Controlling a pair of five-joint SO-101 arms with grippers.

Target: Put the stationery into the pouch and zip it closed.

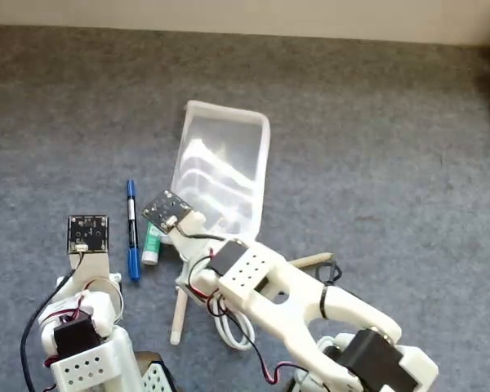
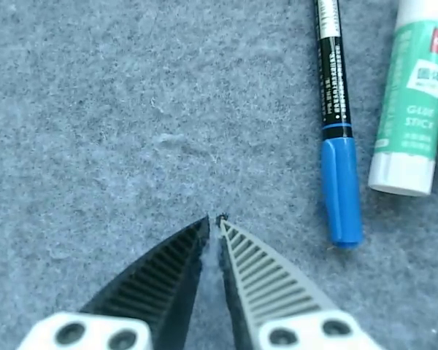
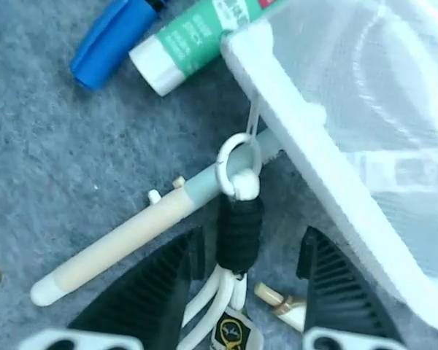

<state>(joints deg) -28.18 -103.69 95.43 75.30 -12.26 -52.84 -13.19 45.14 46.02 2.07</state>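
Grey table cover (image 1: pixel 392 163): matt, fuzzy, felt-like cloth. Pouch (image 1: pixel 224 159): see-thru w/ fine mesh look, slight sheen, smooth white trim. Glue stick (image 2: pixel 412 95) & marker (image 2: pixel 336 109): smooth, glossy plastic. Pen (image 3: pixel 124 240): matt cream barrel. Left gripper (image 2: pixel 213 222): matt plastic, fingers (image 2: pixel 168 270) ribbed on the inner faces.

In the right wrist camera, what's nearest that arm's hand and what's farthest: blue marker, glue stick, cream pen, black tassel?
1. Black tassel, between the right hand's open fingers.
2. Cream pen, right beside the tassel.
3. Glue stick, beyond the pen, by the pouch's corner.
4. Blue marker, alongside the glue stick, on its far side.
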